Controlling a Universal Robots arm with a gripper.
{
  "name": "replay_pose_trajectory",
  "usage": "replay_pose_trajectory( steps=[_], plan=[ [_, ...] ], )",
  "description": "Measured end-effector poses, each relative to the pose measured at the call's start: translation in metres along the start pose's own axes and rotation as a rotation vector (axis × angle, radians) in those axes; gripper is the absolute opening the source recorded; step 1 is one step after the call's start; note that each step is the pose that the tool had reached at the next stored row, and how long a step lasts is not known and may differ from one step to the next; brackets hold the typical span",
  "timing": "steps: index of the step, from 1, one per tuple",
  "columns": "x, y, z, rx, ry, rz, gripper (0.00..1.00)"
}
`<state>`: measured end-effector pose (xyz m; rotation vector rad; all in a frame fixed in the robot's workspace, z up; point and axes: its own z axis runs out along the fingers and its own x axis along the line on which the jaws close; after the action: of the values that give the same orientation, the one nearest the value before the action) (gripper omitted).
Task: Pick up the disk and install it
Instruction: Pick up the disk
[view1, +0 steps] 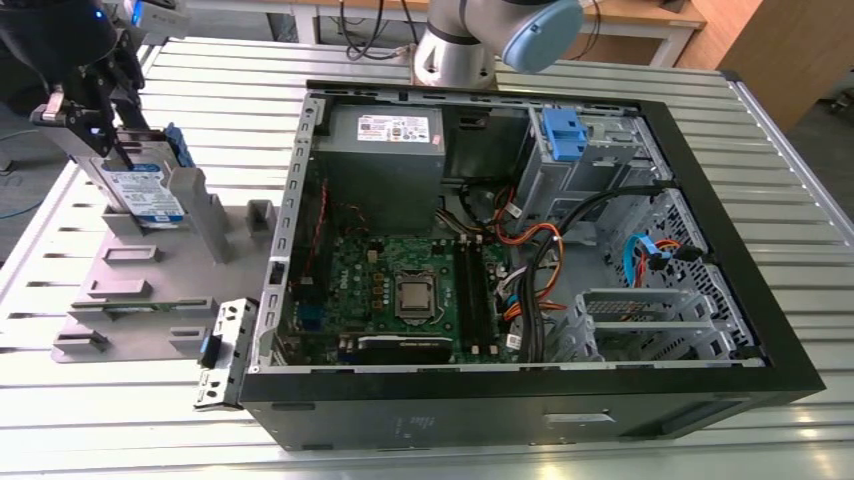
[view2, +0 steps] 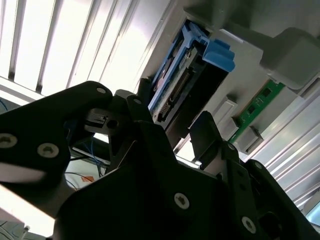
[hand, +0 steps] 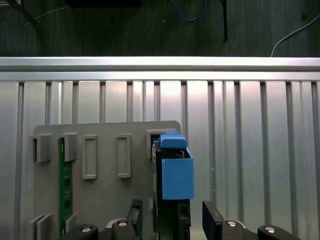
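At ten o'clock in the exterior view, well outside the open computer case (view1: 534, 415), we see the gripper (view1: 123, 148) hanging over the disk (view1: 144, 192). The disk stands upright on its edge in a slot of a grey holder plate (view1: 134, 290), with its label toward the camera and its blue rail on the edge nearer the case. In the first wrist view the fingers (hand: 135, 214) stand wide, one on each flank of the disk. A sliver of gap shows on both sides, so as far as we can tell they are not touching it. The second wrist view shows the same straddle, with the disk's connector edge between the dark finger bodies.

The plate lies on a slatted metal table (view1: 227, 60) and carries other raised pockets. A green memory module (hand: 64, 185) sits in one of them, well apart from the disk.

From the disk toward three o'clock comes the case's perforated side wall. Beyond it the grey power-supply box (view1: 380, 150) fills the case's eleven o'clock corner. The metal cage (view1: 587, 170) with its blue clip (view1: 563, 135) stands at about one o'clock. Black and orange cables (view1: 534, 250) loop across the case below the cage, beside the motherboard (view1: 400, 290). A small metal bracket (view1: 220, 350) lies just beside the case's eight o'clock corner. The arm's base (view1: 461, 45) stands at twelve o'clock, behind the case.
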<state>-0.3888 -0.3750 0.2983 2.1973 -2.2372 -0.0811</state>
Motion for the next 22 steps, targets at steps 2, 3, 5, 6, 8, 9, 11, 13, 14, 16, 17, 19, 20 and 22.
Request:
replay_pose_trajectory(
  steps=[2, 3, 5, 6, 8, 9, 11, 13, 14, 16, 17, 19, 20, 22],
  plan=[
    [0.0, 0.0, 0.0, -0.0004, 0.0005, -0.013, 0.59],
    [0.0, 0.0, 0.0, -0.0004, 0.0006, -0.013, 0.59],
    [0.0, 0.0, 0.0001, -0.0005, 0.0006, -0.015, 0.59],
    [0.0, 0.0, 0.0001, -0.0005, 0.0006, -0.016, 0.59],
    [0.0, 0.0, -0.0005, -0.0005, 0.0006, -0.015, 0.59],
    [0.0, 0.0, -0.0008, -0.0004, 0.0006, -0.016, 0.59],
    [0.0, 0.0, -0.0009, -0.0003, 0.0005, -0.016, 0.59],
    [0.0, 0.0001, -0.001, -0.0004, 0.0006, -0.016, 0.59],
    [0.0, 0.0001, -0.0011, -0.0005, 0.0006, -0.016, 0.59],
    [0.0, 0.0001, -0.0011, -0.0005, 0.0006, -0.016, 0.59],
    [-0.0001, 0.0, -0.0011, -0.0004, 0.0006, -0.015, 0.58],
    [0.0, 0.0001, -0.0011, -0.0005, 0.0006, -0.016, 0.51],
    [0.0, 0.0001, -0.0011, -0.0005, 0.0006, -0.016, 0.51],
    [0.0, 0.0001, -0.0012, -0.0005, 0.0006, -0.016, 0.45]
  ],
)
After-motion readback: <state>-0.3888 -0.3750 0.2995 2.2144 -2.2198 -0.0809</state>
